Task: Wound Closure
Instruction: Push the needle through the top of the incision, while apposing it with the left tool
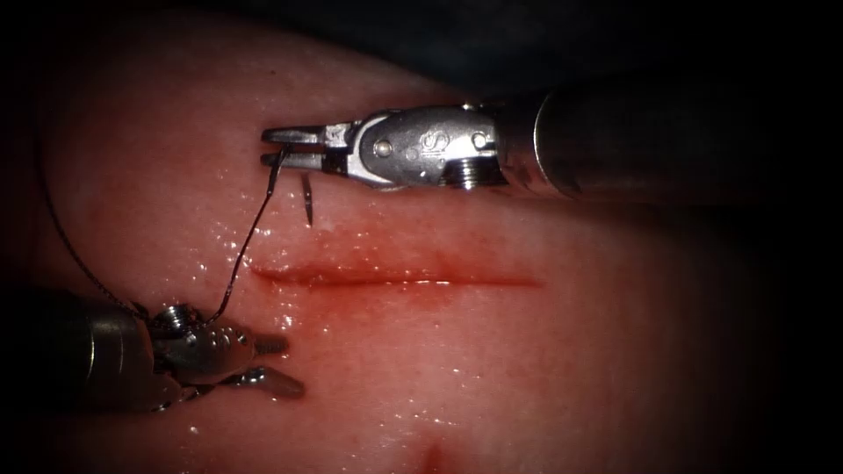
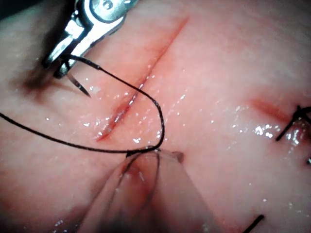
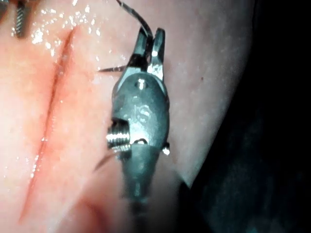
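The cut (image 1: pixel 395 279) runs level across the middle of the tissue (image 1: pixel 571 369), a thin red line with red fluid (image 1: pixel 351 274) wet along it, most of it at the left end. No stitch crosses it.

Furthest left in the endoscope view, below and left of the cut's left end, is the left tool (image 1: pixel 291 364). Its jaws stand a little apart with nothing between them. The thread (image 1: pixel 250 233) comes in from the dark left edge, drapes over this tool's wrist and then rises, slack and slightly bowed, to the right tool's jaws. In the left wrist view the same thread (image 2: pixel 155 109) makes a wide loop over the cut and brushes the tip of the blurred near jaw.

Next comes the needle (image 1: pixel 307 202), above the left end of the cut and clear of the tissue. A short pointed stretch hangs down from the right tool's jaws with its tip just over the surface; the left wrist view shows that tip (image 2: pixel 80 86) free in the air. How far along its curve it is gripped I cannot tell.

The right tool (image 1: pixel 265 147) lies level above the cut, its jaws closed on the needle, as the right wrist view (image 3: pixel 150 33) confirms.
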### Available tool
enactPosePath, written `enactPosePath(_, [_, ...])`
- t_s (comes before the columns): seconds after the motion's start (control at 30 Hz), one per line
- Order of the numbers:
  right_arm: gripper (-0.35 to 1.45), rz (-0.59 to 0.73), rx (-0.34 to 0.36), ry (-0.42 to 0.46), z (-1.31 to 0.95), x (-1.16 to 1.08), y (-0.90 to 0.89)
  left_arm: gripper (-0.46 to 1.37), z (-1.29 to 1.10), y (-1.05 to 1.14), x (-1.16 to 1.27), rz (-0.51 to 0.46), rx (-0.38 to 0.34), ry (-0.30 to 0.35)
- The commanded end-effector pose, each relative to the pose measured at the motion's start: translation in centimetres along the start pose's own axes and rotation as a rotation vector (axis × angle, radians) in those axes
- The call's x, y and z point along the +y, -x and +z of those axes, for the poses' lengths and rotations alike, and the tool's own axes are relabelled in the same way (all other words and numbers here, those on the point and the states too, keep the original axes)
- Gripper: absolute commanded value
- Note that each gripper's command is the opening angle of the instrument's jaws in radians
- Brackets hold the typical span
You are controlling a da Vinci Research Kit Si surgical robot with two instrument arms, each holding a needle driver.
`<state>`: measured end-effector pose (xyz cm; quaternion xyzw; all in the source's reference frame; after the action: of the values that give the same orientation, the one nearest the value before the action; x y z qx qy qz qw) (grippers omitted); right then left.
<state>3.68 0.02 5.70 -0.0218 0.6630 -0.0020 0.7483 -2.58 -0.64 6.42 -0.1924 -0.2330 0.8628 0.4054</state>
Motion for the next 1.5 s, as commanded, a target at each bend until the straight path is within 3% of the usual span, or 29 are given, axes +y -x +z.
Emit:
enactPosePath(0.03, [-0.35,-0.015,-0.001,0.005,0.00,0.00,0.01,0.23,0.00,0.00,0.00,0.000,0.000,0.005])
enactPosePath(0.5, [-0.35,-0.119,0.007,-0.006,0.00,-0.20,0.17,0.23,-0.01,0.00,0.00,0.000,-0.001,0.005])
enactPosePath(0.7, [-0.35,-0.141,-0.044,0.010,-0.02,-0.36,0.28,0.23,-0.01,0.01,0.00,0.000,-0.001,0.005])
enactPosePath(1.03, [-0.35,-0.011,-0.194,-0.014,-0.12,-0.79,0.60,0.28,-0.03,0.01,0.01,0.000,-0.002,0.007])
enactPosePath(1.2, [-0.35,0.047,-0.263,-0.077,-0.13,-1.12,0.83,0.30,-0.04,0.00,0.01,0.000,0.000,0.004])
enactPosePath(1.5, [-0.35,0.104,-0.342,-0.165,-0.15,-1.47,1.03,0.30,-0.07,0.00,-0.01,0.007,0.005,-0.003])
